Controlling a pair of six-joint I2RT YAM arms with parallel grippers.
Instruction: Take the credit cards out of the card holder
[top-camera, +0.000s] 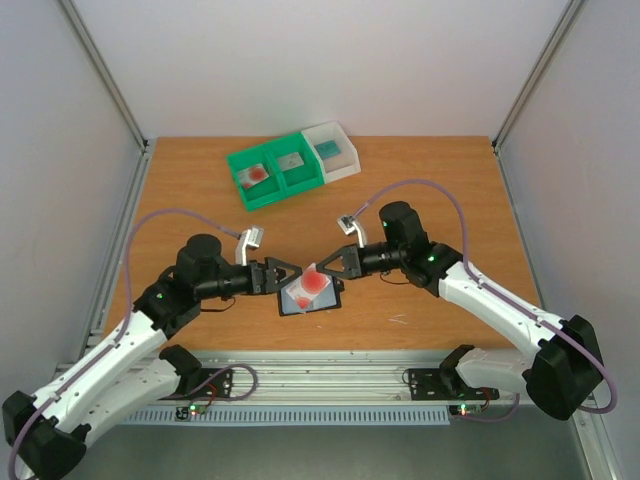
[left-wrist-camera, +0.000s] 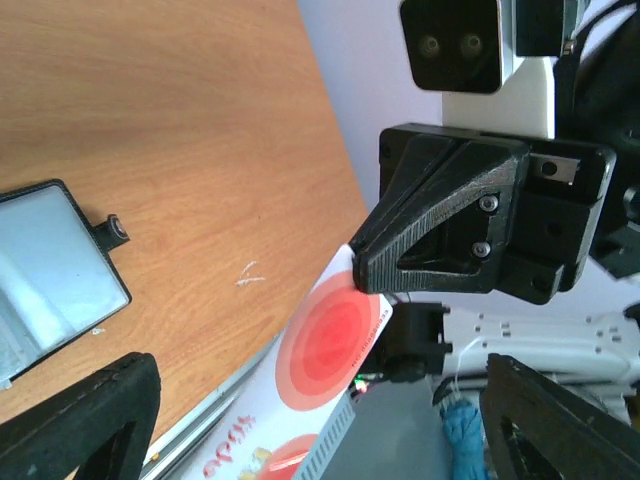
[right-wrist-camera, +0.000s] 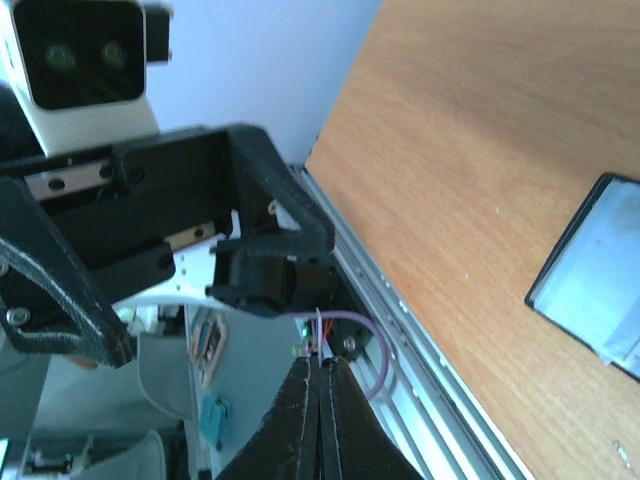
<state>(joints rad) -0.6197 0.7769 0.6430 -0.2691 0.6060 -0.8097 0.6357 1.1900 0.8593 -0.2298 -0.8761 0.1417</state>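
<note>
The card holder (top-camera: 295, 304) lies open near the middle of the surface; high above it the right jaws are pinched shut on one end of a credit card (left-wrist-camera: 335, 335), the left jaws wide apart either side of it. Light, thin, stiff and slick, the card likely wants a firm pinch across its flat faces. A green bin (top-camera: 285, 193) and a white bin (top-camera: 343, 168) stand farther back.

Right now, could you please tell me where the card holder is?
In the top view the card holder lies open on the table, near its centre, partly hidden beneath the credit card pinched by the right end effector.
</note>
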